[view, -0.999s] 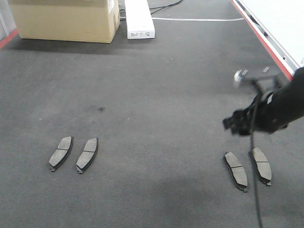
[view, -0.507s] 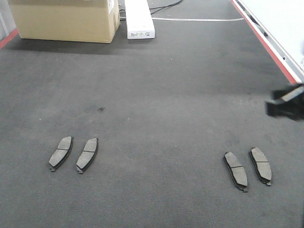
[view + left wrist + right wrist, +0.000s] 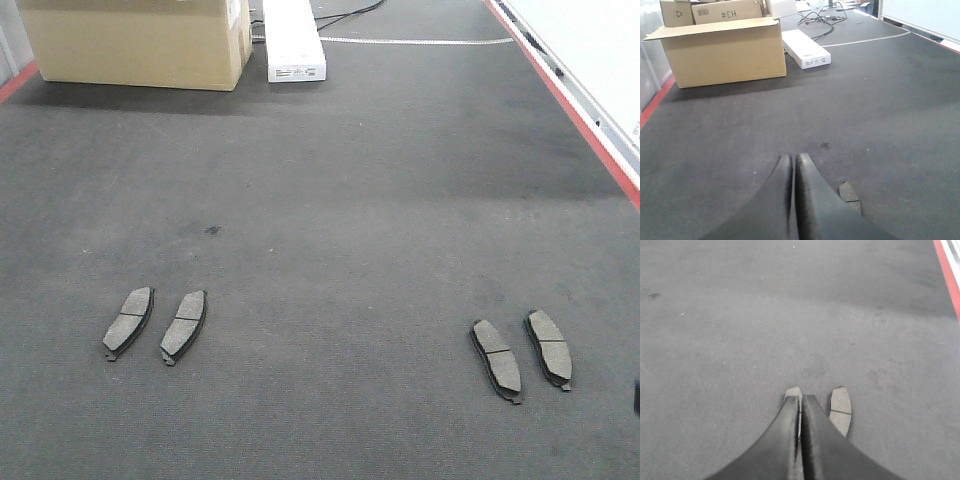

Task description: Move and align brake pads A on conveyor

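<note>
The conveyor (image 3: 330, 180) carries a cardboard box (image 3: 135, 42) and a white carton (image 3: 293, 40) at its far end. Four brake pads A lie flat in two side-by-side pairs, left (image 3: 155, 324) and right (image 3: 522, 354). Both the left gripper (image 3: 793, 165) and right gripper (image 3: 800, 405) have jaws pressed together, empty, above the belt.

At the far end we see a tan cardboard box (image 3: 140, 42) standing with its flaps open; in the left wrist view a smaller carton there bears "#3H". Just beside it, to its right, lies a long white carton (image 3: 293, 40). Behind these we make out dark cables (image 3: 822, 17) and a white wall panel (image 3: 590, 40) along the right edge.
</note>
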Robot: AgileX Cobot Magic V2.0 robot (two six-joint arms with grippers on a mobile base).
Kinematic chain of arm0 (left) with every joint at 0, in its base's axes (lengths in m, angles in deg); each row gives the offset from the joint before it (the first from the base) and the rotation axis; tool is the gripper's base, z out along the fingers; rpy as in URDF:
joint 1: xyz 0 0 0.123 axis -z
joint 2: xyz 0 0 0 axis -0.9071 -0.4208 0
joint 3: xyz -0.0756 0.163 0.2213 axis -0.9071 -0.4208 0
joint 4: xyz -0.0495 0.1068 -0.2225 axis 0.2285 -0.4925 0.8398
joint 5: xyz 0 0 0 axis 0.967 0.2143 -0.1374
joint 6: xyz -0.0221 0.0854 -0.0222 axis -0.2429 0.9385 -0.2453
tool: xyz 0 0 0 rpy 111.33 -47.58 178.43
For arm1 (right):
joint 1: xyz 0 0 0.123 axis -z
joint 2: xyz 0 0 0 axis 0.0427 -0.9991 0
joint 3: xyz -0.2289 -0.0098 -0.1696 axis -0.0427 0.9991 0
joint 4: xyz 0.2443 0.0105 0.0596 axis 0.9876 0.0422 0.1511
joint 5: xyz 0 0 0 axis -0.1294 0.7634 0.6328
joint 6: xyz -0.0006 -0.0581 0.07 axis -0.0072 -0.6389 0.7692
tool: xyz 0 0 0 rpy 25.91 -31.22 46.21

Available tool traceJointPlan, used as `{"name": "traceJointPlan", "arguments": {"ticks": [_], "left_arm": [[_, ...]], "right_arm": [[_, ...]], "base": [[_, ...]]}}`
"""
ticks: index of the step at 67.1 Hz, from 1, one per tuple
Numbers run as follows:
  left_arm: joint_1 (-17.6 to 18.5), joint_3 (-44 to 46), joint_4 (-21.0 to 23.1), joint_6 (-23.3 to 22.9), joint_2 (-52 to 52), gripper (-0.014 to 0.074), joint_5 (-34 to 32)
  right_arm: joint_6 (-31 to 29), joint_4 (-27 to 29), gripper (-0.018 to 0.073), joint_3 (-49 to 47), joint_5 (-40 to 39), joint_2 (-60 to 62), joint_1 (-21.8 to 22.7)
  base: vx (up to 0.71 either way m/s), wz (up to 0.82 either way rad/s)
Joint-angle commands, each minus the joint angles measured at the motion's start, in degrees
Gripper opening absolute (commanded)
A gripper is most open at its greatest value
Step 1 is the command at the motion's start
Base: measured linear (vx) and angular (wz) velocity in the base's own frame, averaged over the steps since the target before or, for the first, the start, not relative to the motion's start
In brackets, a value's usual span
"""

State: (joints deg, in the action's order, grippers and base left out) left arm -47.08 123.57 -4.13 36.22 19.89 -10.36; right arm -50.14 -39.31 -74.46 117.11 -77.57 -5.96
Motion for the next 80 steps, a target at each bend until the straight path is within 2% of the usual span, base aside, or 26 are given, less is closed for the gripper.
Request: {"name": "traceJointPlan", "arguments": {"ticks": [1,15,80], "left_arm": [[0.06,1.27,-0.58,-0.09,-0.42,-0.0006,-3.93],[0.06,1.27,-0.58,-0.09,-0.42,-0.0006,-3.93],[0.06,1.27,-0.53,-0.09,-0.42,-0.0006,-3.81]], "right_arm": [[-0.52,-0.49,-0.0011,1.27,-6.41,2.44,0.41],[-0.52,-0.49,-0.0011,3.37,-7.03,5.72,0.41],[-0.52,-0.49,-0.0011,3.37,-7.01,5.72,0.41]], "base": [[0.0,0.0],[0.0,0.0],[0.0,0.0]]}}
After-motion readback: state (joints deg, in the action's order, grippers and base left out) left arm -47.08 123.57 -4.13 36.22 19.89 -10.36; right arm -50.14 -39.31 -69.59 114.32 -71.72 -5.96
